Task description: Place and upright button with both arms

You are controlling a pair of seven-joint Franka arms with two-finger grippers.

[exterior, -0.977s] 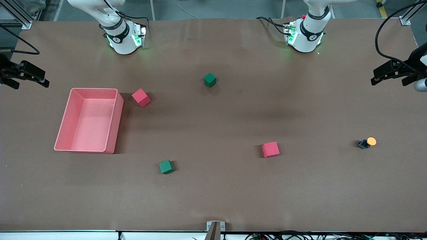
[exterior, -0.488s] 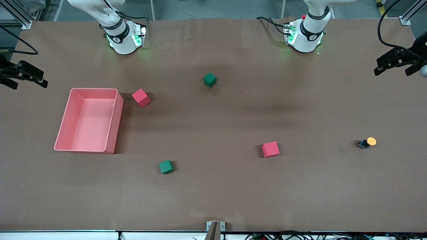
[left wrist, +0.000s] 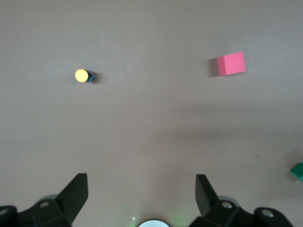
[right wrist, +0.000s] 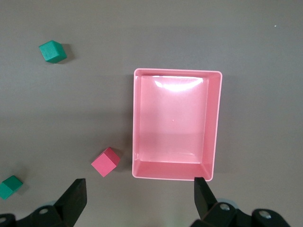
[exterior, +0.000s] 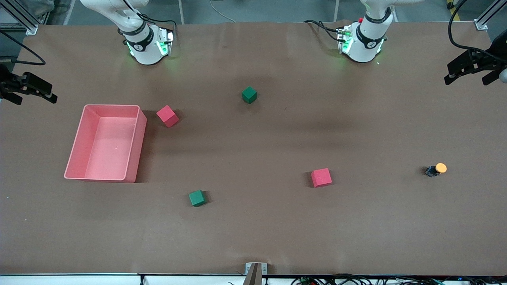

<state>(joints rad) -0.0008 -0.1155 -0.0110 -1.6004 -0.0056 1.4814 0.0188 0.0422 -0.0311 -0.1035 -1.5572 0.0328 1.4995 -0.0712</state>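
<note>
Orange on top, dark blue-black beneath: small orange-capped push button (exterior: 435, 169) (left wrist: 84, 75), resting on the matte brown paper-covered table (exterior: 253, 237), low in the frame's middle band and close to its edge at the left arm's end. Round, smooth cap turned up toward both cameras, stubby body peeking out just beside it. Reads as standing or nearly so, though not settled from these angles. Same spot and same pose as a second ago.

Changed since then: left gripper (exterior: 465, 79) (left wrist: 142, 189) drawn higher in the frame and toward the table's edge, away from the button; fingers (left wrist: 75, 191) spread wide with nothing between them. Right gripper (exterior: 35, 99) (right wrist: 137, 191) barely shifted, at the frame's opposite edge over the table near the tray, black fingers likewise wide apart around nothing, waiting.

Meaning for the task: fits either a button already set down and stood up, with the arms pulling clear, or arms only settling into a ready pose; no telling which from here.

Elsewhere:
- glossy pink plastic rectangular tray (exterior: 113, 106), thin-walled, nothing in it
- two red cubes (exterior: 167, 115) (exterior: 321, 177), hard-edged and dull-surfaced
- two green cubes (exterior: 249, 95) (exterior: 197, 198), smaller

All well apart from the button.
</note>
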